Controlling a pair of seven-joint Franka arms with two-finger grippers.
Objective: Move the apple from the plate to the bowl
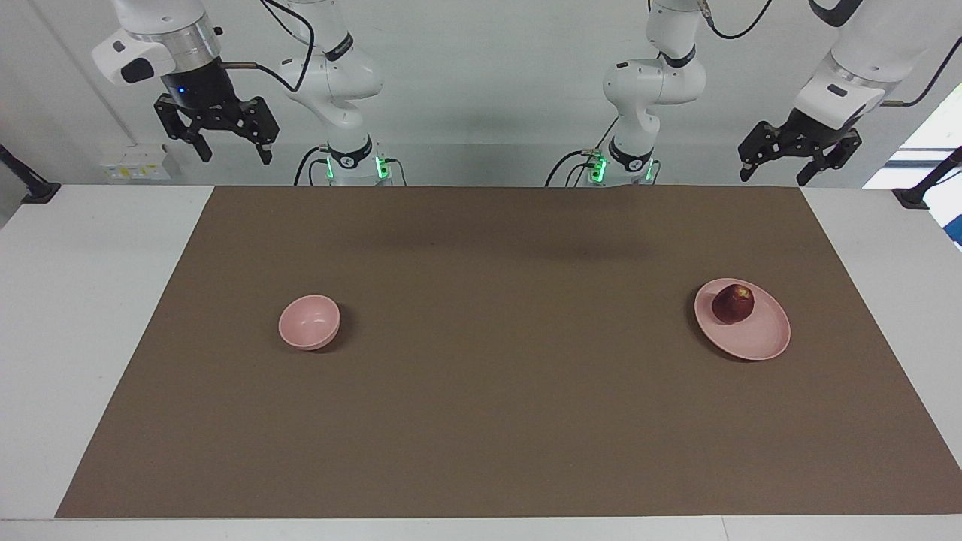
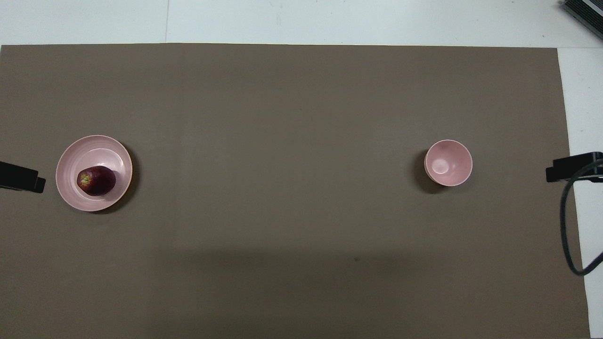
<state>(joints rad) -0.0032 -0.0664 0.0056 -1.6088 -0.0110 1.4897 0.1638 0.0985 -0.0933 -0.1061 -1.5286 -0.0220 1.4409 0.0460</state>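
The dark red apple lies on the pale pink plate, toward the left arm's end of the table. The small pale pink bowl stands empty toward the right arm's end. My left gripper is open and empty, raised high over the table's edge at the robots' end, well apart from the plate. My right gripper is open and empty, raised high at its own end, well apart from the bowl. My left arm is moving; my right arm waits.
A brown mat covers most of the white table; plate and bowl stand on it. A black cable hangs by the right gripper's tip. The left gripper's tip shows beside the plate.
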